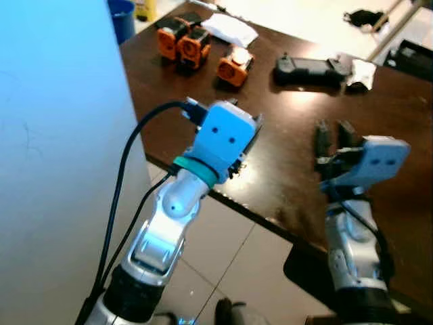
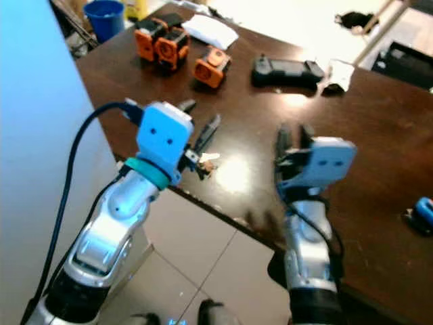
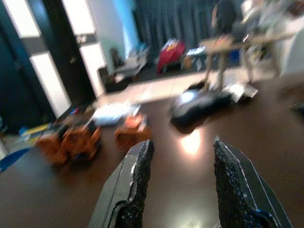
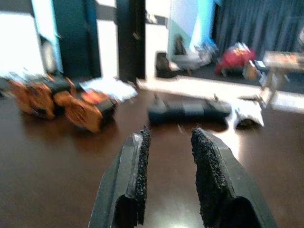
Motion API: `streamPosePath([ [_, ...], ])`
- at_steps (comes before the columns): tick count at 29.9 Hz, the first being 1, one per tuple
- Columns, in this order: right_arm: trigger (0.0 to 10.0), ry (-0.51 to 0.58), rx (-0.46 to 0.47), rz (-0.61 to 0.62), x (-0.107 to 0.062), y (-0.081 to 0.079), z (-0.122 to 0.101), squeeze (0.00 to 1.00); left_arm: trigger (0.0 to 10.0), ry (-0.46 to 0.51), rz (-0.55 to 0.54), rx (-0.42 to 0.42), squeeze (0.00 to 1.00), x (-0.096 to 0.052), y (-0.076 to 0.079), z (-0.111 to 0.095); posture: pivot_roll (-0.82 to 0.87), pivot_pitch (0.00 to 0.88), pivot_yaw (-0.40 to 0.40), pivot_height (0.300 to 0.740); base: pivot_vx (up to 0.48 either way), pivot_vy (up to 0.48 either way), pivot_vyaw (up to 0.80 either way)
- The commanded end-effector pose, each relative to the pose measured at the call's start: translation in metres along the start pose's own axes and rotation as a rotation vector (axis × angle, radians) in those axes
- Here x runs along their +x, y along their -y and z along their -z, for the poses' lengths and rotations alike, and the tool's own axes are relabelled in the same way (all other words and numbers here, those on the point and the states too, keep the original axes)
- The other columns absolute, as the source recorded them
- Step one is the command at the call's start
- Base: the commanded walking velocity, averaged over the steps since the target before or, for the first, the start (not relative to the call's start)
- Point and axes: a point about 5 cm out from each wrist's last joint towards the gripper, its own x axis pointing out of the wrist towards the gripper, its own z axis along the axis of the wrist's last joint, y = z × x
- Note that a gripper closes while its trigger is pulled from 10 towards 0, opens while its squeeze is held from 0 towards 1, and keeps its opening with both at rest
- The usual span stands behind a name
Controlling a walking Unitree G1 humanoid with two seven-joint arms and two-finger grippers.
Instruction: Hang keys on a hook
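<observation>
Both grippers are hovering over the dark table [image 2: 379, 122], fingers apart and holding nothing: the left gripper [image 3: 180, 183] at 9 o'clock, the right gripper [image 4: 168, 173] at 3. The keys [image 2: 205, 161] are lying just beside the left gripper, near the table's front edge.

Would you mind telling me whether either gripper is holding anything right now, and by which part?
Nothing is held. The left gripper and the right gripper are both open over the brown table.
</observation>
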Motion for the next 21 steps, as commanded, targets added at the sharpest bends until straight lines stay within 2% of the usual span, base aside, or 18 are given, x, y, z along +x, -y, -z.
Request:
streamPosePath([
  [1,10.0,-0.136,-0.053,0.240,-0.018,0.051,0.024,0.00,10.0,-0.084,0.010,0.001,0.00,-0.005,0.005,0.016,-0.07,0.141,-0.005,0.740,0.000,0.000,0.00],
  [3,10.0,-0.191,-0.103,0.340,-0.028,0.073,0.032,0.00,10.0,-0.091,0.018,-0.001,0.00,-0.004,0.007,0.017,-0.08,0.144,-0.001,0.740,0.000,0.000,0.00],
  [5,10.0,-0.207,-0.113,0.347,-0.032,0.076,0.034,0.00,10.0,-0.092,0.030,-0.003,0.00,-0.003,0.009,0.017,-0.08,0.144,-0.001,0.740,0.000,0.000,0.00],
  [6,10.0,-0.207,-0.113,0.347,-0.032,0.076,0.034,0.00,10.0,-0.092,0.030,-0.003,0.00,-0.003,0.009,0.017,-0.08,0.144,-0.001,0.740,0.000,0.000,0.00],
  [7,10.0,-0.228,-0.130,0.339,-0.036,0.076,0.037,0.00,10.0,-0.120,0.078,0.004,0.00,-0.004,0.014,0.022,-0.09,0.144,0.000,0.740,0.000,0.000,0.00],
  [8,10.0,-0.253,-0.141,0.314,-0.040,0.074,0.040,0.00,10.0,-0.173,0.171,0.009,0.00,-0.009,0.023,0.032,-0.09,0.145,0.002,0.740,0.000,0.000,0.00],
  [9,10.0,-0.253,-0.141,0.314,-0.040,0.074,0.040,0.00,10.0,-0.173,0.171,0.009,0.00,-0.009,0.023,0.032,-0.09,0.145,0.002,0.740,0.000,0.000,0.00],
  [10,10.0,-0.272,-0.156,0.294,-0.044,0.071,0.044,0.00,10.0,-0.220,0.245,0.019,0.00,-0.015,0.030,0.042,-0.09,0.145,0.002,0.740,0.000,0.000,0.00],
  [11,10.0,-0.272,-0.156,0.294,-0.044,0.071,0.044,0.00,10.0,-0.220,0.245,0.019,0.00,-0.015,0.030,0.042,-0.09,0.145,0.002,0.740,0.000,0.000,0.00],
  [12,10.0,-0.297,-0.167,0.270,-0.049,0.067,0.049,0.00,10.0,-0.289,0.273,-0.017,0.00,-0.021,0.034,0.056,-0.09,0.147,0.002,0.740,0.000,0.000,0.00],
  [13,10.0,-0.297,-0.167,0.270,-0.049,0.067,0.049,0.00,10.0,-0.289,0.273,-0.017,0.00,-0.021,0.034,0.056,-0.09,0.147,0.002,0.740,0.000,0.000,0.00],
  [15,10.0,-0.344,-0.177,0.218,-0.056,0.058,0.060,0.00,10.0,-0.383,0.195,-0.043,0.00,-0.021,0.033,0.075,-0.08,0.152,-0.005,0.740,0.000,0.000,0.00],
  [16,10.0,-0.344,-0.177,0.218,-0.056,0.058,0.060,0.00,10.0,-0.383,0.195,-0.043,0.00,-0.021,0.033,0.075,-0.08,0.152,-0.005,0.740,0.000,0.000,0.00],
  [18,10.0,-0.349,-0.186,0.177,-0.057,0.052,0.063,0.00,10.0,-0.399,0.155,-0.040,0.00,-0.017,0.033,0.079,-0.08,0.157,-0.008,0.740,0.000,0.000,0.00],
  [20,10.0,-0.325,-0.209,0.104,-0.050,0.038,0.063,0.00,10.0,-0.419,0.096,-0.024,0.00,-0.003,0.036,0.080,-0.09,0.170,-0.014,0.740,0.000,0.000,0.00],
  [21,10.0,-0.325,-0.209,0.104,-0.050,0.038,0.063,0.00,10.0,-0.419,0.096,-0.024,0.00,-0.003,0.036,0.080,-0.09,0.170,-0.014,0.740,0.000,0.000,0.00],
])
